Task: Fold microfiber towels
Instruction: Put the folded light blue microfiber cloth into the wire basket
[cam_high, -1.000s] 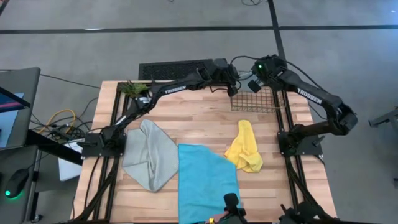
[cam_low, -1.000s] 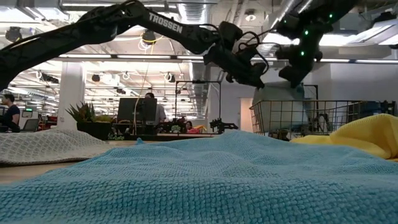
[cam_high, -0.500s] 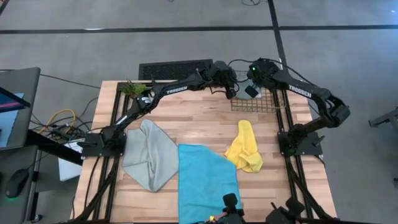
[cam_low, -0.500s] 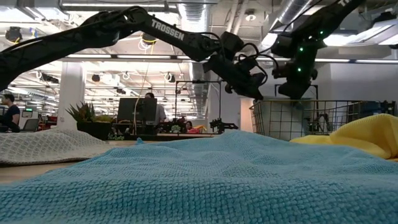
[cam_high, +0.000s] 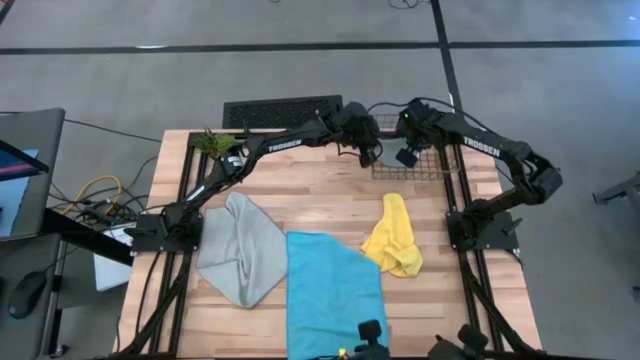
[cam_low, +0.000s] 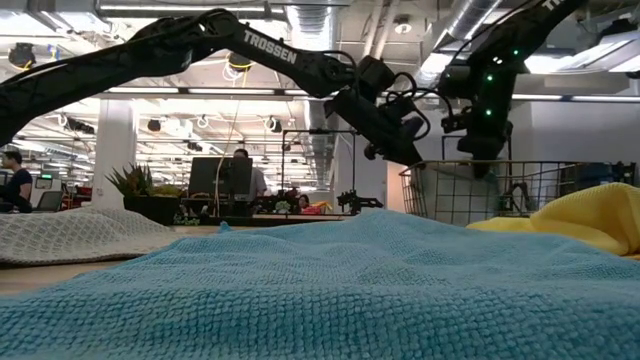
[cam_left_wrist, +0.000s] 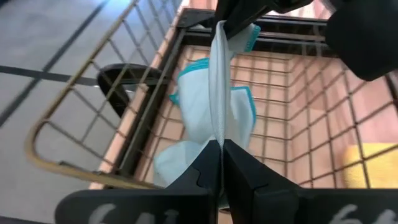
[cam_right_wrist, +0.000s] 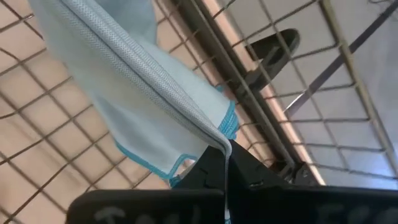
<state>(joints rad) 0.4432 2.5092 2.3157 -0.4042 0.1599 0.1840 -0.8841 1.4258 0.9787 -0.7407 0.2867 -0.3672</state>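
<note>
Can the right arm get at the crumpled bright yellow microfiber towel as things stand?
Probably not yet. The right gripper is shut on the pale blue towel over the wire mesh basket, as is the left gripper. The yellow towel lies uncovered nearby.

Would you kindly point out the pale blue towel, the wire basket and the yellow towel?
pale blue towel (cam_left_wrist: 214, 118): left wrist view, on its hanging fold.
wire basket (cam_left_wrist: 93, 74): left wrist view, on its side wall.
yellow towel (cam_high: 392, 238): high view, on its middle.
</note>
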